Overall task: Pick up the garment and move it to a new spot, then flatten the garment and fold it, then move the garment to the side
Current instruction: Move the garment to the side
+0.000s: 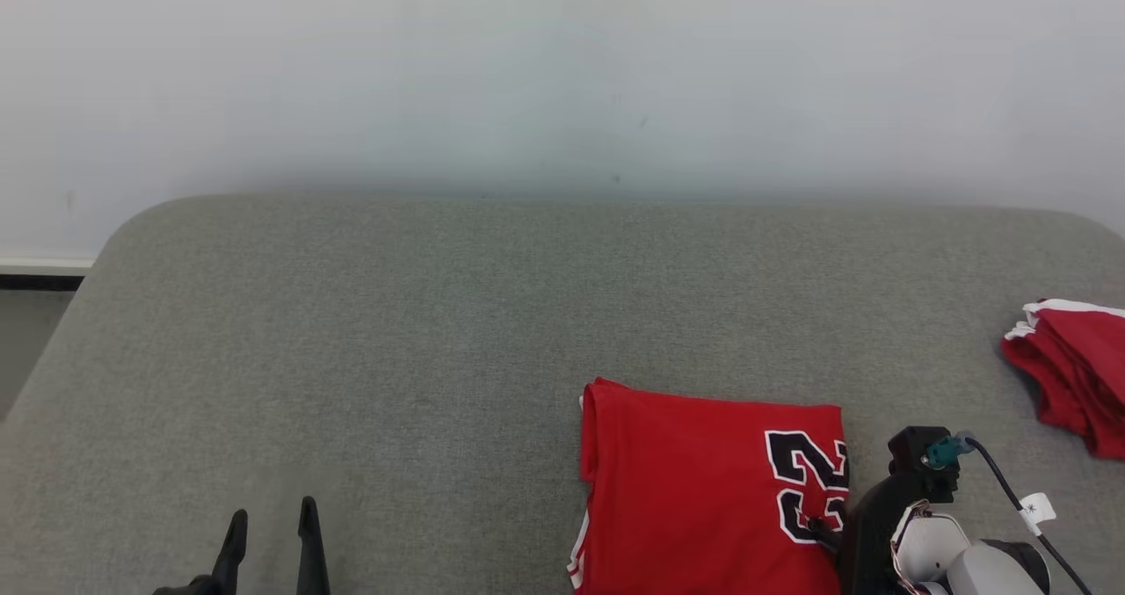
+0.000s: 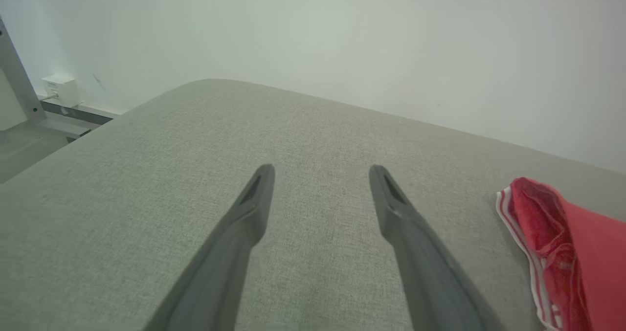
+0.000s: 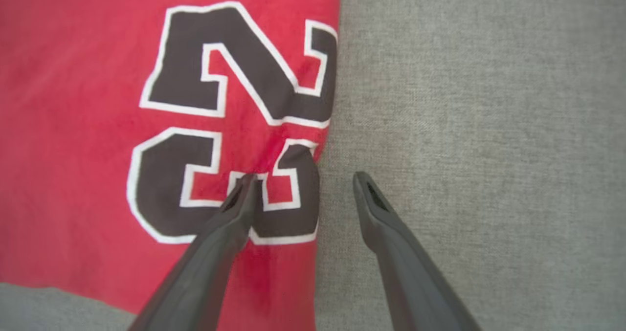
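The garment is a red jersey with black, white-edged numerals, folded into a flat rectangle at the lower centre-right of the grey cushion. My right gripper stands open astride its right edge, one finger over the numerals, the other over bare cushion, nothing held. In the head view the right gripper shows at the jersey's right edge, mostly hidden by its dark wrist. My left gripper is open over bare cushion at the lower left, well apart from the jersey. The left wrist view has the left gripper open, the garment at its right.
A second red garment with white trim lies bunched at the cushion's right edge. The grey cushion ends against a pale wall behind. A cable with a white tag trails from my right wrist. A metal leg and wall socket stand beyond the cushion.
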You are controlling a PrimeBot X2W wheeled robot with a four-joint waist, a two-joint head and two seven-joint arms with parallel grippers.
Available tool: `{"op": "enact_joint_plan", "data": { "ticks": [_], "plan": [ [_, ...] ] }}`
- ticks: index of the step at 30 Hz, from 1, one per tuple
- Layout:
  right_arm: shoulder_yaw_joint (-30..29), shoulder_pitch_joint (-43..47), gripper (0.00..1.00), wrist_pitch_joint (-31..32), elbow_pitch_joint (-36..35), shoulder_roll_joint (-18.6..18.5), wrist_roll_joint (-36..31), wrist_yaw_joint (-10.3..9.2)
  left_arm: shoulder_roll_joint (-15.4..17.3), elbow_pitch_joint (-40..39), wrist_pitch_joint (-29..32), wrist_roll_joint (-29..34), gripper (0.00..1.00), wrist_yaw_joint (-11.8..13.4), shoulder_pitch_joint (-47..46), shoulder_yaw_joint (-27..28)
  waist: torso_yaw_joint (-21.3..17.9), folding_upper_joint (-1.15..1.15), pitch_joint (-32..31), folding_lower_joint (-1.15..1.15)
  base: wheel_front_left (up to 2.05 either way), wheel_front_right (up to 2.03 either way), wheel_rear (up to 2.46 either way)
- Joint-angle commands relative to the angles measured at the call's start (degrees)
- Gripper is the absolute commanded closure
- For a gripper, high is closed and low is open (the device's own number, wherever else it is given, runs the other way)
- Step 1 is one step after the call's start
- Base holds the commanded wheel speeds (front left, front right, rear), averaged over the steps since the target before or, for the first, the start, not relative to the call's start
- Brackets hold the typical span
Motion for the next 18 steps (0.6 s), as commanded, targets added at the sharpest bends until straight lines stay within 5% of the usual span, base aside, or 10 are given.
{"op": "enact_joint_plan", "data": {
  "ticks": [1,10,11,12,13,18],
  "plan": [
    [0.1,-0.4,0.00,0.6,0.9,0.0,-0.4,-0.14,0.0,0.3,-0.1,-0.1,0.00,-0.1,0.2,-0.1,1.6,0.00,0.8,0.00,0.00,0.00,0.00],
    [2.3,-1.3,0.00,3.0,4.3,-0.3,0.7,-0.14,0.0,-0.3,-0.1,-0.3,0.00,-0.1,-0.5,-0.6,3.3,0.00,2.2,0.00,0.00,0.00,0.00],
    [2.8,-1.4,0.26,3.3,4.6,-0.5,0.8,-0.14,0.0,-0.3,-0.1,-0.4,0.00,0.0,-0.8,-0.7,3.5,0.00,2.4,0.00,0.00,0.00,0.00],
    [3.2,-1.7,0.75,3.3,4.8,-0.8,0.8,-0.14,0.0,-0.3,-0.1,-0.4,0.00,0.0,-1.0,-0.8,3.6,0.00,2.6,0.00,0.00,0.00,0.00],
    [4.4,-2.3,1.00,3.2,5.0,-1.6,0.3,-0.14,0.0,-0.4,-0.1,-0.6,0.00,0.1,-1.3,-1.1,3.8,0.00,2.9,0.00,0.00,0.00,0.00],
    [7.8,-5.2,1.00,2.6,3.7,-5.5,-0.9,-0.20,0.0,-0.5,-0.1,-1.0,0.00,0.4,-2.2,-1.5,3.7,0.00,3.4,0.00,0.00,0.00,0.00]
  ]
}}
